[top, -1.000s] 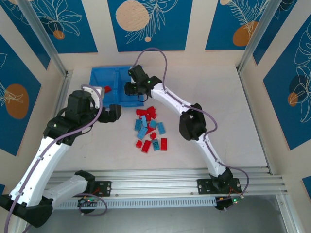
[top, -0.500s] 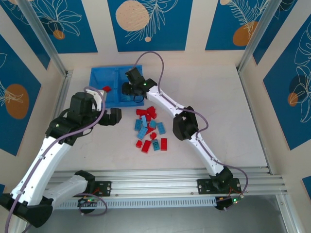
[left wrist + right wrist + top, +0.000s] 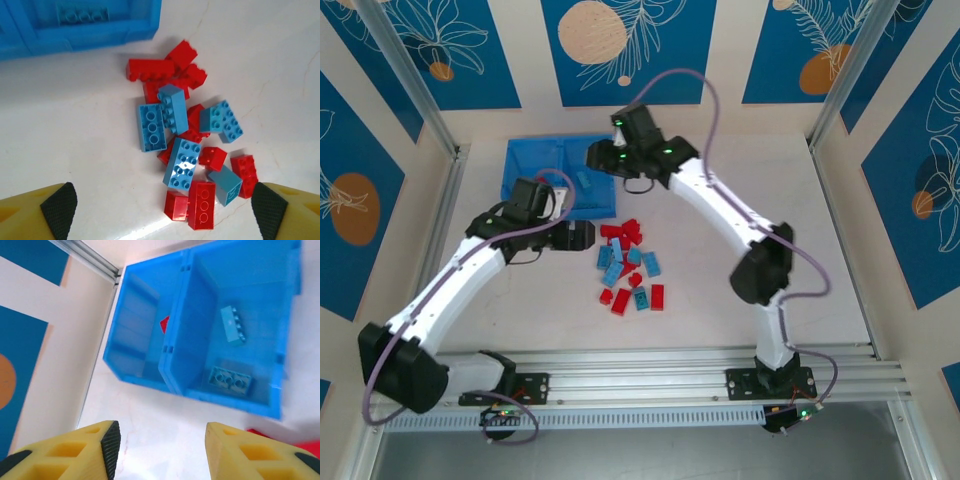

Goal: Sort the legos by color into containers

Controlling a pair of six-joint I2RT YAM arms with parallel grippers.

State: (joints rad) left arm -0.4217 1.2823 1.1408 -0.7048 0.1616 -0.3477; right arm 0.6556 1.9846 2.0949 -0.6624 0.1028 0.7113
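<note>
red lego point(image 3: 164, 324): mostly hidden behind middle wall point(image 3: 177, 315)
tray point(image 3: 90, 35): far part cut off by frame edge

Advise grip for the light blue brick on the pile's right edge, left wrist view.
Take the light blue brick straight from above with the left claw, closing on its two short ends. It lies flat, studs up, and both ends look clear, while another light blue brick crowds one long side.

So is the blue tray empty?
Not empty: two light blue bricks lie in one side of the tray, a red brick in the other.
</note>
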